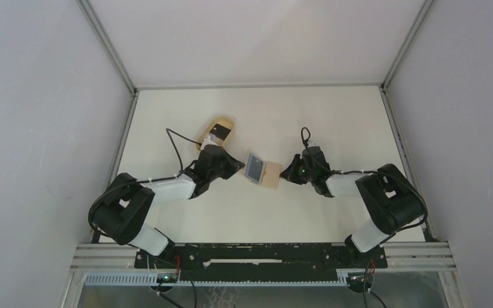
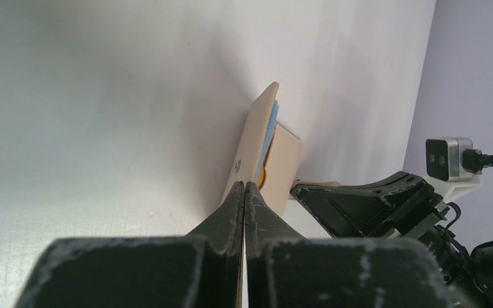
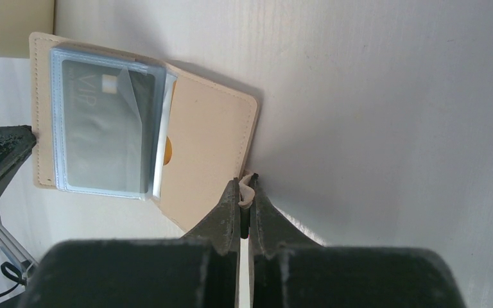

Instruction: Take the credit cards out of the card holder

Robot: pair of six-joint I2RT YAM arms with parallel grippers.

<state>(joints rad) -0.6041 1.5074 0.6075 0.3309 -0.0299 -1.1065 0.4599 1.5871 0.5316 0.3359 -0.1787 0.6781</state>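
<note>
Card holder (image 1: 268,174) lies open mid-table, between the two grippers. Its long axis runs left-right, with the right end angled slightly nearer. The flap with the tab points right, toward the right gripper (image 1: 285,174). The credit cards (image 1: 255,167) sit on the left half, in a stack, beside the pocket of the right half.

Right gripper: fingers pressed together, pinching the small tab (image 3: 248,186) at the holder's right edge. Shadow under that edge; cannot tell if it is lifted off the table.

Left gripper (image 1: 239,168): fingers pressed together with no gap showing, tips against the holder's left edge. Cannot tell whether any of the leather is caught between them.

Table (image 1: 334,128) is flat matte white with a faint grain in the wrist views. It is enclosed by plain pale grey-lavender walls (image 1: 38,128) left and right and a white back panel, with thin metal corner rails. A slotted aluminium rail (image 1: 417,256) runs along the near edge, with the black arm bases bolted to it.

An oval tan tray (image 1: 218,128) with a raised rim sits far-left of the holder, just behind the left arm's wrist.

Holder is smooth beige leather-like material, rectangular with rounded corners and stitching along the border. An orange patch shows inside the pocket. The top card is light blue and translucent-looking, with a grey face, "VIP" lettering and a small chip square. The gripper fingers are black and scuffed grey at the tips.
</note>
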